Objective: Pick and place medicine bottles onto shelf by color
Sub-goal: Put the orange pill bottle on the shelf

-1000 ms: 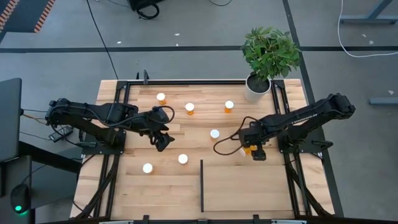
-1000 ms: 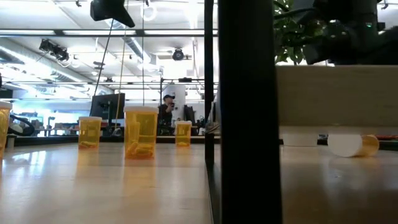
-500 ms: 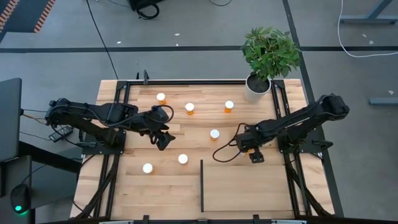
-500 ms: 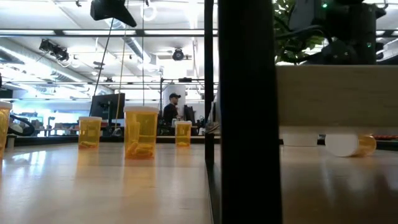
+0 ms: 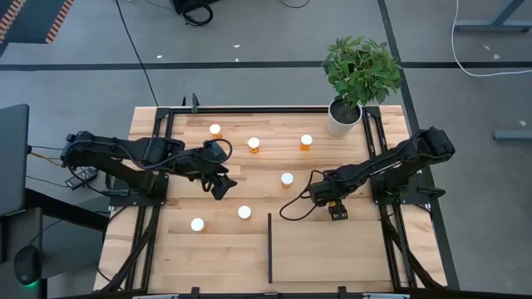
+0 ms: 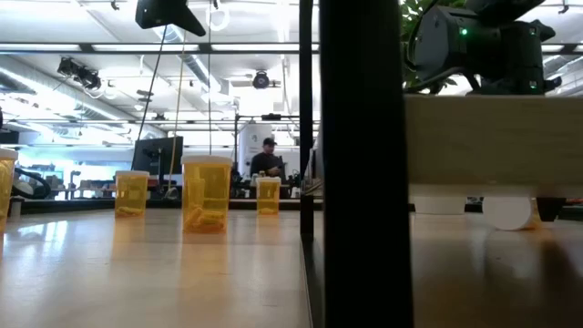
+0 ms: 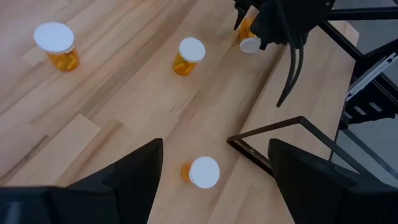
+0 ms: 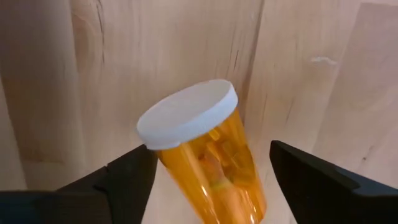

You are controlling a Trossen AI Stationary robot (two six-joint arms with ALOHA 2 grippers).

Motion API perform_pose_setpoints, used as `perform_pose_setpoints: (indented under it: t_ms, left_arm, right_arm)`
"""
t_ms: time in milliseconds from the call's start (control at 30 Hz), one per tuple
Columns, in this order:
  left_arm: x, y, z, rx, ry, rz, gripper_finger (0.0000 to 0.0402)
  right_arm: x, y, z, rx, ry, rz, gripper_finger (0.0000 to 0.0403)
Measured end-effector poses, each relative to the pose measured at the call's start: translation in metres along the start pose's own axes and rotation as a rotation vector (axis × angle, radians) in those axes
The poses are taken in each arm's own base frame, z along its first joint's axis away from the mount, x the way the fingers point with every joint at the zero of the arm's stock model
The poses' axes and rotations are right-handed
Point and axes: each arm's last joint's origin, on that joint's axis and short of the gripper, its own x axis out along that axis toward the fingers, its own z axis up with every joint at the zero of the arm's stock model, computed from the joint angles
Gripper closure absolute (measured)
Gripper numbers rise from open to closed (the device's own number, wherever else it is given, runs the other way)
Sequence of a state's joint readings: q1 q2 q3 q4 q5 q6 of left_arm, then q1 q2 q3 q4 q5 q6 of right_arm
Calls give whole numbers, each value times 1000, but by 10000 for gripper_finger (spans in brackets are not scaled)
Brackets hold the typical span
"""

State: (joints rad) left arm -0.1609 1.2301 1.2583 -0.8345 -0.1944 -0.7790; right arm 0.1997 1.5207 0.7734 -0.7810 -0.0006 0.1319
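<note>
Bottle [image 8: 205,158] lies tipped on surface between open, empty right jaws [image 8: 199,186], cap pointing away; left jaws [image 5: 220,184] open, idle, farther off.

No readable text anywhere as far as I can see: no labels, brands, numbers or signs on anything.

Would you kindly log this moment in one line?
right pincer: open around toppled orange bottle | left pincer: open, waiting above table
</note>
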Motion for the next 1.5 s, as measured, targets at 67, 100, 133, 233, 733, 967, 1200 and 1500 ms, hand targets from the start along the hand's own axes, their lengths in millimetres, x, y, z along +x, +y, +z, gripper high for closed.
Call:
perform_pose_setpoints:
  t_ms: [67,100,133,233,733,967,1200,1500]
  left_arm:
    - [0,0,0,1,0,1,106]
    - [0,0,0,1,-1,1,106]
    - [0,0,0,1,-2,2,106]
    - [0,0,0,1,-7,5,106]
    - [-1,-7,9,41,-106,-51,106]
    - [-9,-23,34,153,-422,-137,106]
    - [-18,-34,55,243,-692,-176,106]
    - [-18,-54,63,765,-948,95,106]
  right_arm:
    - [-1,0,0,8,-8,1,106]
    - [-1,0,0,16,-14,-1,114]
    - [-2,0,0,22,-14,-3,123]
    - [-2,0,1,28,-27,-3,151]
    - [-59,-3,0,265,-274,-12,208]
    - [-159,-9,-5,478,-713,-40,206]
    - [-233,-14,-15,618,-1024,-51,205]
    - [-285,-14,-14,703,-1261,116,205]
